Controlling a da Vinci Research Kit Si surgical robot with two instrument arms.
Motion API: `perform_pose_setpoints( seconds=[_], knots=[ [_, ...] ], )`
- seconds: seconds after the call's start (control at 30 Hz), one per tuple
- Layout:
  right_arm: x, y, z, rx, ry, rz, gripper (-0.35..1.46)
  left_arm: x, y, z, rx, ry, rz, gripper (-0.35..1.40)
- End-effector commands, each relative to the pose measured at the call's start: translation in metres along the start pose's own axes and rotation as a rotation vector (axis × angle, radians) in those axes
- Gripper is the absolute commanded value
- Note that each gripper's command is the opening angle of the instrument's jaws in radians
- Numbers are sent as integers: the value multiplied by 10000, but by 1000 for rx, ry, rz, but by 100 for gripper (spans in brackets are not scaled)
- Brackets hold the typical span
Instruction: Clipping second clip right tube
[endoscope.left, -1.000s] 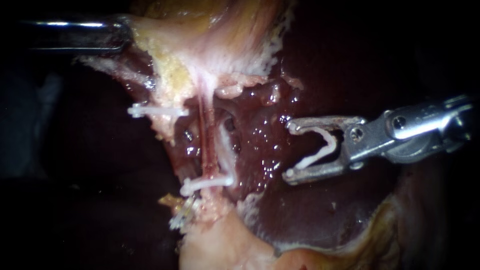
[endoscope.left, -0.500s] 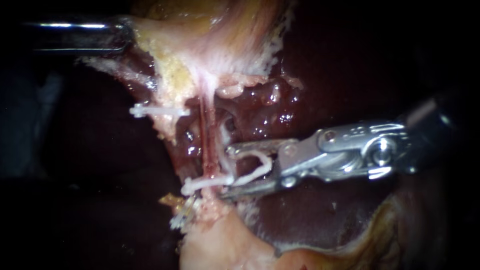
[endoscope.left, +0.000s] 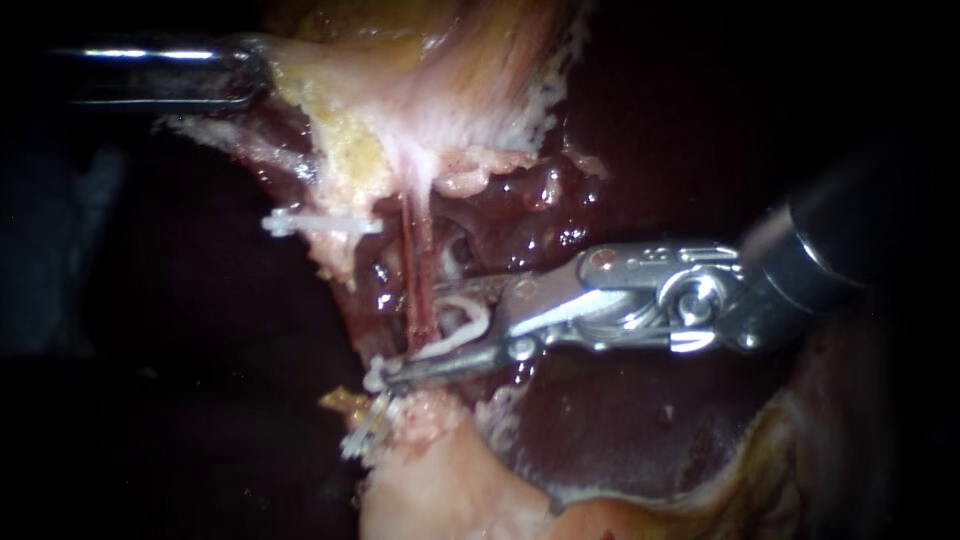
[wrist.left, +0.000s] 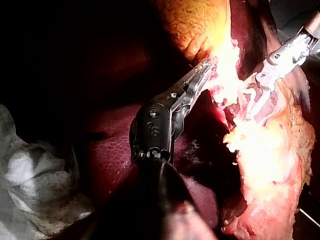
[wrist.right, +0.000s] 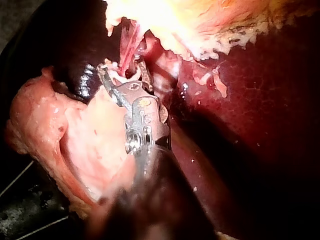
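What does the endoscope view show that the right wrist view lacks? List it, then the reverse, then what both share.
Endoscope only: the left instrument reaching the pale tissue at the top, and a white clip set on tissue left of the red tube.
Right wrist only: a broad pale flap beside the right instrument, seen down to its outer edge.
Both: the right instrument's jaws straddling the red tube, holding an open clip between them, with dark liver around.
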Motion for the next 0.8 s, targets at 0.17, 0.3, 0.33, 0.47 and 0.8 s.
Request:
perform_pose_setpoints(
  seconds=[0.17, 0.3, 0.33, 0.47, 0.8],
  knots=[
    [2, 1, 6, 32, 12, 8, 45, -1, 0, 1, 4, 1, 1, -35],
    [3, 1, 10, 39, 19, 10, 45, -2, 0, 2, 4, 1, 1, -35],
    [4, 1, 11, 39, 25, 10, 45, -2, 0, 2, 4, 2, 1, -35],
    [4, -1, 11, 54, 33, 13, 45, -2, 0, 3, 5, 2, 1, -35],
    [10, -38, 14, 182, 49, -11, 44, -2, -1, 3, 4, 2, 1, -35]
  ],
)
